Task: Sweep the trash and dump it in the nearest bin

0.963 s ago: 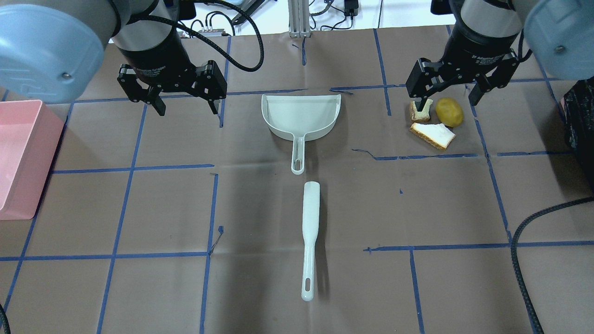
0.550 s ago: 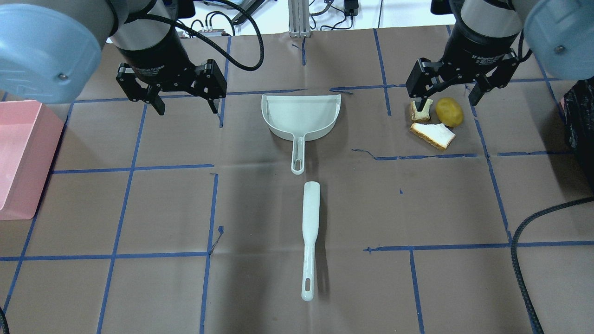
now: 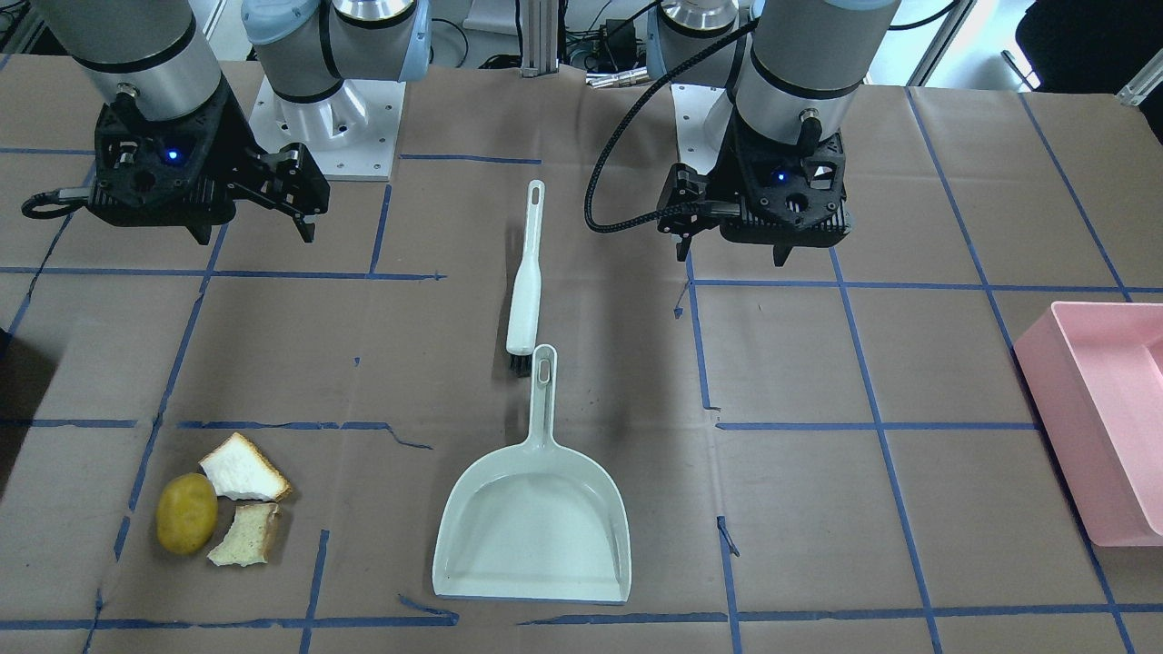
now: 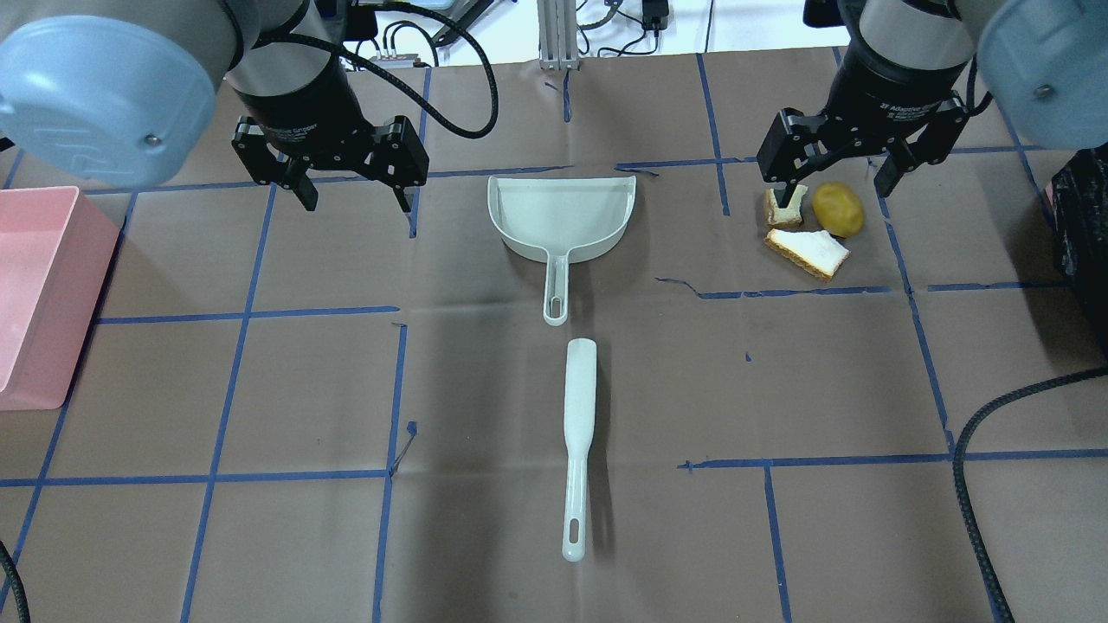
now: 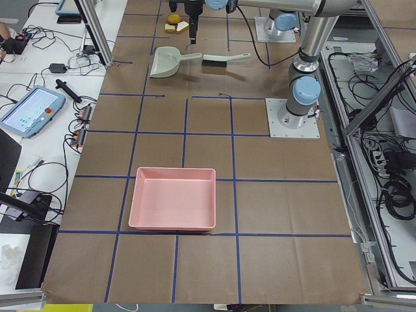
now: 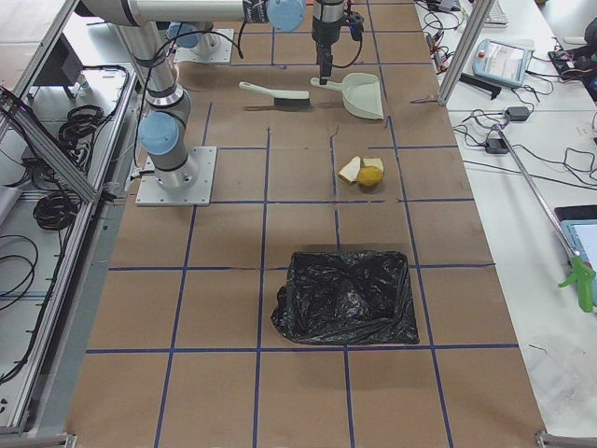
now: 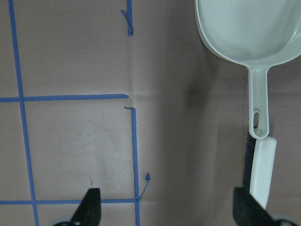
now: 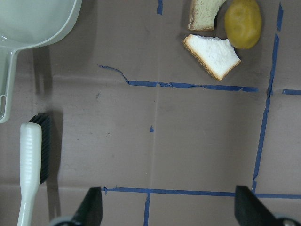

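Hanging above the brown paper-covered table (image 4: 260,389) with fingers spread and nothing between them, the left gripper (image 4: 356,206) and the right gripper (image 4: 836,195) hold no tool, so I judge the task has not properly begun. Between the two grippers lie the pale grey-green plastic dustpan (image 4: 561,212) and, end to end with its handle, the white long-handled plastic brush (image 4: 578,407), both untouched. Just ahead of the right gripper, on the side away from the robot, the trash sits in one tight cluster: the yellow-brown rounded potato (image 4: 838,209), the larger torn piece of white bread (image 4: 808,251) with brown crust, and the smaller torn piece (image 4: 783,212). Taking up brush and pan, sweeping and dumping are all left to do. Outward of the right gripper stands the black bag-lined bin (image 6: 345,297), seemingly nearer the trash than the shallow pink plastic tray (image 4: 35,285) outward of the left gripper. From overhead one right finger overlaps the smaller torn piece, yet the front view shows that gripper raised and set back, so contact looks unlikely. The black bag-lined bin is cut off overhead, and its crumpled plastic hides the inside.
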`<action>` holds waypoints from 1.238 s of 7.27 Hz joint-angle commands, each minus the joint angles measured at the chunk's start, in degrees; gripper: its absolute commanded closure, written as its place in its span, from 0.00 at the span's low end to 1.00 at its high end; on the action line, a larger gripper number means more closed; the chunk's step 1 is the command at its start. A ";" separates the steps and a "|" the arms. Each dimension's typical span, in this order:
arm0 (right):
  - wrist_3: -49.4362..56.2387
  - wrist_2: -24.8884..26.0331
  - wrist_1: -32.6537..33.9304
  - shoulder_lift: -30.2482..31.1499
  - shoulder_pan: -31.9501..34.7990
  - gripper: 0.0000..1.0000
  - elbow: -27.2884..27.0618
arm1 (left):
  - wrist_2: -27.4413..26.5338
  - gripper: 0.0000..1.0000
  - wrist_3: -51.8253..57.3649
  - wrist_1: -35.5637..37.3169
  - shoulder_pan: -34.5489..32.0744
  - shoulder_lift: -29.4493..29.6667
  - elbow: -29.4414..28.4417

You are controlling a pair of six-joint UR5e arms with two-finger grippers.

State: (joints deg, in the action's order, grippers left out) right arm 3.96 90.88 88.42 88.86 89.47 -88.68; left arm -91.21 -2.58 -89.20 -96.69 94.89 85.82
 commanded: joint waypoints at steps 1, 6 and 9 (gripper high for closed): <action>0.00 0.00 0.00 0.00 0.00 0.00 0.00 | 0.16 0.00 1.78 0.34 0.01 1.16 0.05; 0.00 0.00 0.00 0.00 0.00 0.00 0.00 | 9.74 0.00 -15.11 14.35 -9.62 1.70 12.68; 0.00 0.00 0.00 -0.09 0.00 0.00 0.00 | 9.47 0.00 -17.53 17.90 -16.24 -1.28 24.70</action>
State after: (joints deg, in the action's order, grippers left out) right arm 3.95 90.88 88.42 88.83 89.47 -88.68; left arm -81.63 -18.49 -73.32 -110.84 95.03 104.91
